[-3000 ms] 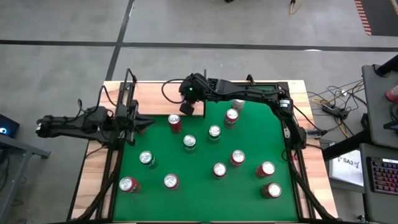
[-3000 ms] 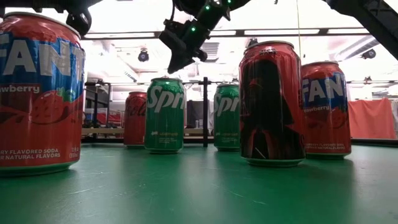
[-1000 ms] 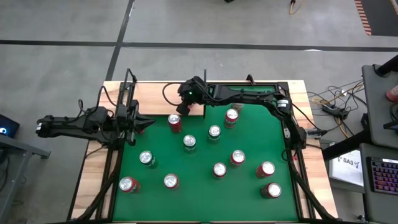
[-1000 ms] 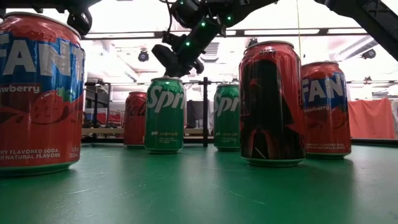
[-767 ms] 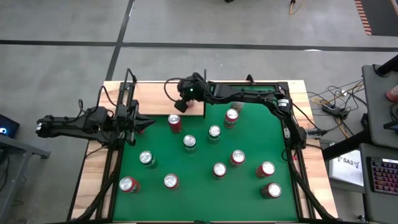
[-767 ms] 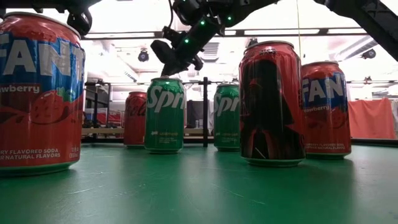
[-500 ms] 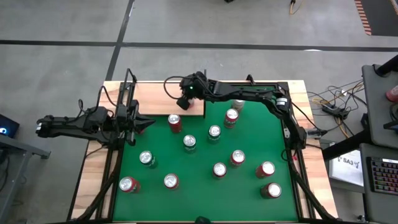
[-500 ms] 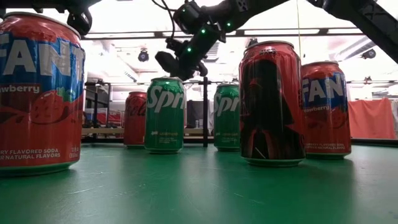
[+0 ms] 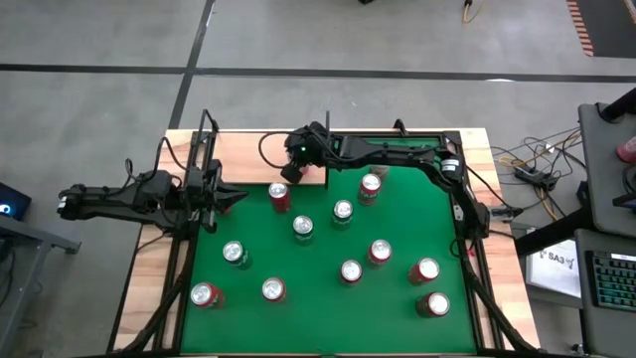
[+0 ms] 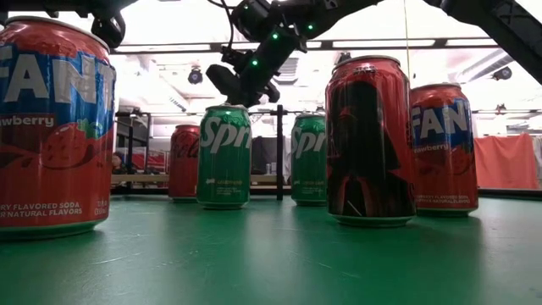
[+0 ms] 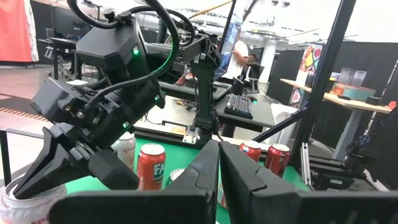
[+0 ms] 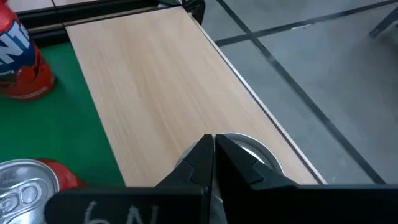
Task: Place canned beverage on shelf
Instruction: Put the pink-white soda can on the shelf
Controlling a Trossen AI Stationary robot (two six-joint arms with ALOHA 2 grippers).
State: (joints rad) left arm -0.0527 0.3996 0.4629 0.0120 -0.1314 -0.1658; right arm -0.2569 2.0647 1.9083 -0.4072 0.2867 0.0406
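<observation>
The shelf [image 9: 248,159] is a pale wood panel at the table's far left, with thin black upright rods [image 9: 206,129]. A pale can stands upright on the panel's right part, showing in the left wrist view [image 11: 22,202] and as a silver top [image 12: 252,149] in the right wrist view. In the high view my right arm hides it. My right gripper [image 9: 282,176] [image 12: 213,152] is shut and slants down over that can's top. My left gripper [image 9: 221,196] [image 11: 217,180] waits shut and level at the table's left edge. My right gripper's shut fingertips [image 11: 28,177] come from above and from the table's right, just over the pale can's top rim [image 11: 25,190]. I cannot tell whether they touch it. The can stands upright on the shelf panel.
Several cans stand on the green felt [image 9: 397,219]. A red one [image 9: 279,195] is right beside the shelf's near edge, two green ones [image 9: 303,227] [image 9: 342,210] stand farther in, and big red cans [image 10: 51,127] fill the low view. The shelf's left part is bare wood [image 12: 143,74].
My right gripper has swung a little toward the far edge over the shelf and come back to where it was a second ago. It has stayed shut. The cans have kept their places.
</observation>
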